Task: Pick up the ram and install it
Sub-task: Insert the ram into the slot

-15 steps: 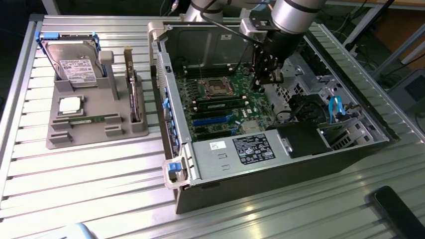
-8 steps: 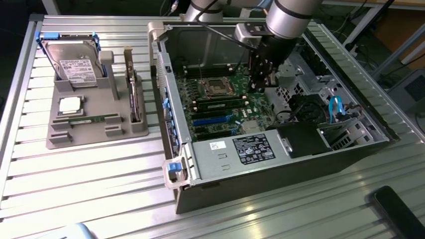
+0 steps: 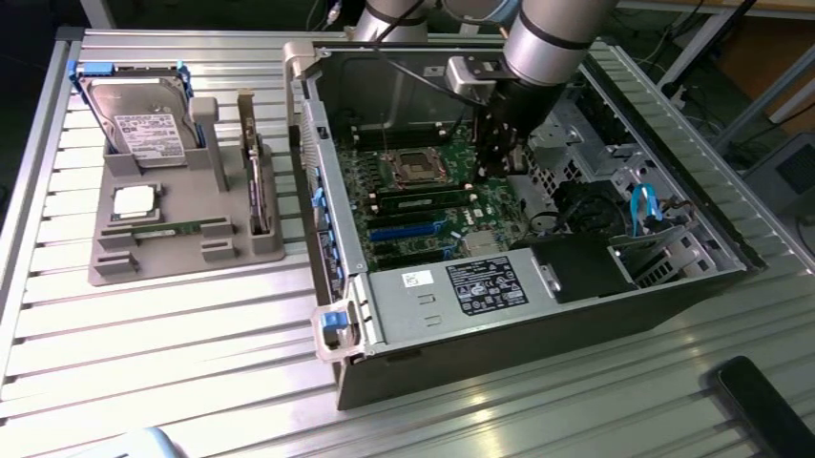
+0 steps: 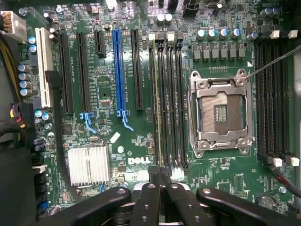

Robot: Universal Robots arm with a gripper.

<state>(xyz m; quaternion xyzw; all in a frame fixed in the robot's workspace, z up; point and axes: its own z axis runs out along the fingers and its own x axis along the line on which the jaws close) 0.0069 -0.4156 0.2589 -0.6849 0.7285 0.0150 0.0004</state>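
- The surface (image 3: 153,363) is ribbed, bright metal, with slats running across it
- A dark steel computer case (image 3: 548,334) lies open on it, and the processor socket (image 4: 221,110) sits in the middle of its green motherboard (image 4: 141,141)
- The grey, round-bodied arm (image 3: 554,38) reaches down into the case right beside the socket
- A matte grey plastic fixture (image 3: 178,258) stands outside the case, well apart from the socket towards the exterior view's left
- It holds a boxy hard drive (image 3: 147,119), an upright expansion card (image 3: 259,181), a square silver chip (image 3: 134,202) and a spare ram stick (image 3: 166,230) lying flat
- A finned silver heatsink (image 4: 89,165) sits beyond the blue slot (image 4: 118,70), farther from the socket
- The ram (image 4: 156,108), a thin green strip seen edge-on, stands in the long black slot farthest from the socket in the bank beside it, between the socket and the blue slot
- The black claw (image 4: 160,176) is clenched, its fingers (image 4: 150,197) pressed together at one end of the ram
- I cannot tell whether they pinch the board's edge or only meet above it
- Empty black slots flank the ram closely on the socket side
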